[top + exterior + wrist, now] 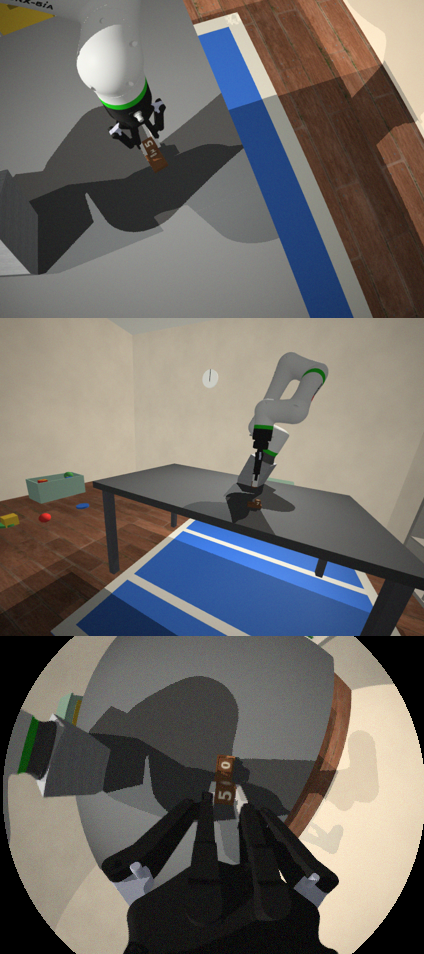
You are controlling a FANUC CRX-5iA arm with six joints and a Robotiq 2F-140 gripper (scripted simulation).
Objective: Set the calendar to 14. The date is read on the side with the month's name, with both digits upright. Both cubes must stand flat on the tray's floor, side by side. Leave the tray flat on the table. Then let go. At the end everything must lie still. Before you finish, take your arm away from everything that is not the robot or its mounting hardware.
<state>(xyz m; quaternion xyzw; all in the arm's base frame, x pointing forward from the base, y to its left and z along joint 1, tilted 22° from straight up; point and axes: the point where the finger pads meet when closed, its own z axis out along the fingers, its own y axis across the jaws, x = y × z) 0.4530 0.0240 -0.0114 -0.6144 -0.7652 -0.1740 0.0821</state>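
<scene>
My gripper [148, 141] [254, 479] [224, 791] is shut on a brown date cube [150, 146] [224, 794]. The face towards the top camera and the wrist camera shows a 5. I hold the cube in the air, a little above the table. Just below it the small brown calendar tray [160, 166] [251, 505] lies on the grey table [205, 266] [328, 519]. The second cube [258, 503] [224, 763] sits in the tray and shows a 7 in the exterior view. The month's name is too small to read.
The table's edge runs to the right of the tray, with a blue mat [291, 205] on the wooden floor beyond it. The robot's base block [13, 222] stands at the left. A green toy box [54, 486] and loose toys lie on the floor far away.
</scene>
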